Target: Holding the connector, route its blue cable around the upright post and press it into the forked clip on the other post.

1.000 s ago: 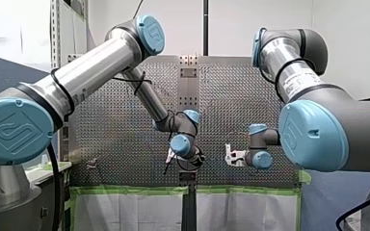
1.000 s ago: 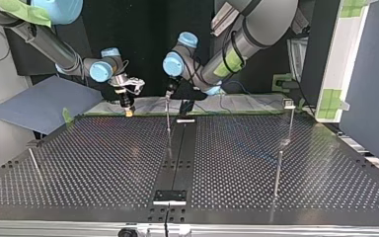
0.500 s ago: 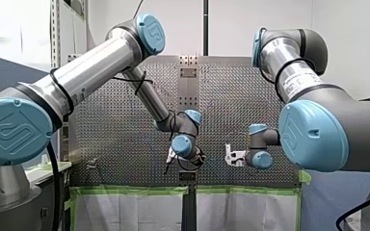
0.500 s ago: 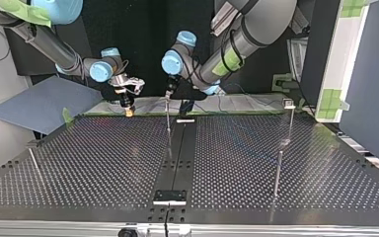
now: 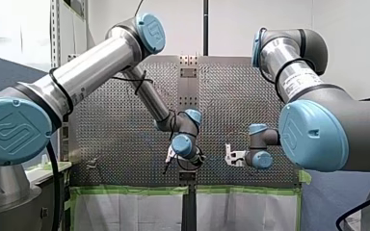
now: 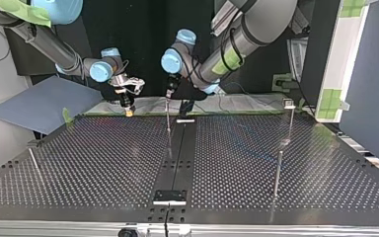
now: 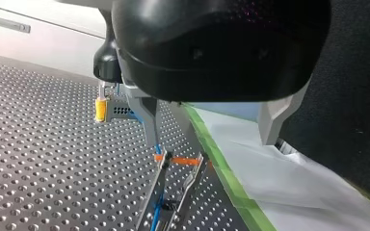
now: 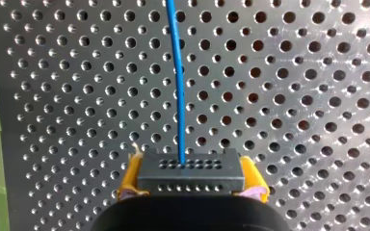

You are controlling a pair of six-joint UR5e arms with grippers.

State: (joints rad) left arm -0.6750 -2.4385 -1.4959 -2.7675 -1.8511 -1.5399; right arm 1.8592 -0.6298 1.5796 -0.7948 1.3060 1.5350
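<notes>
Nudged left gripper (image 7: 211, 142) a touch over the clip (image 7: 180, 160) within the last second, jaws wide apart and empty, cable (image 8: 177, 82) just under one finger (image 7: 149, 125): likely close to seating, unconfirmed. Kept connector (image 8: 191, 168) clamped between right gripper (image 8: 191, 182) pads (image 8: 131, 180), cable running straight ahead. Counted: two grippers, one connector, one cable, one clip, four posts (image 6: 168, 118).

A white wall (image 5: 347, 38) stands beyond the perforated table (image 5: 106, 130). In the front view, green tape (image 5: 125, 190) edges white sheeting (image 5: 125, 211) along the table's near side.
</notes>
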